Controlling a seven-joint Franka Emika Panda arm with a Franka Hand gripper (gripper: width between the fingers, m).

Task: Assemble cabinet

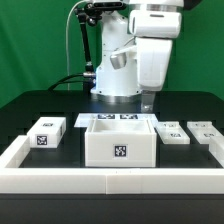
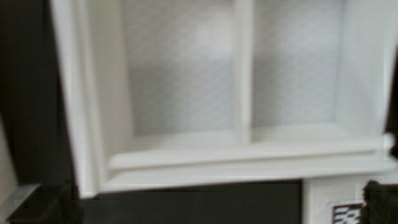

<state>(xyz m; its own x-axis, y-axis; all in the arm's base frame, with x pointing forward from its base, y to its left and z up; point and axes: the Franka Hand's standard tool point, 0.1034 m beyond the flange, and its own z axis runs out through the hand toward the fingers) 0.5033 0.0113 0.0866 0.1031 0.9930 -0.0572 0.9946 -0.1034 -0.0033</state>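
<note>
The white cabinet body stands at the table's middle front, open side up, with a tag on its front face. In the wrist view its inside fills the picture, with a middle divider and a ledge. A small white tagged block lies at the exterior view's left. Two flat white tagged panels lie at the right. My gripper hangs above the table just behind the body's right rear corner. In the wrist view my gripper is open, with dark fingertips far apart and nothing between them.
The marker board lies flat behind the body. A low white rim edges the table front and sides. The robot base stands at the back. A white tagged piece shows near one fingertip; I cannot tell which part it is.
</note>
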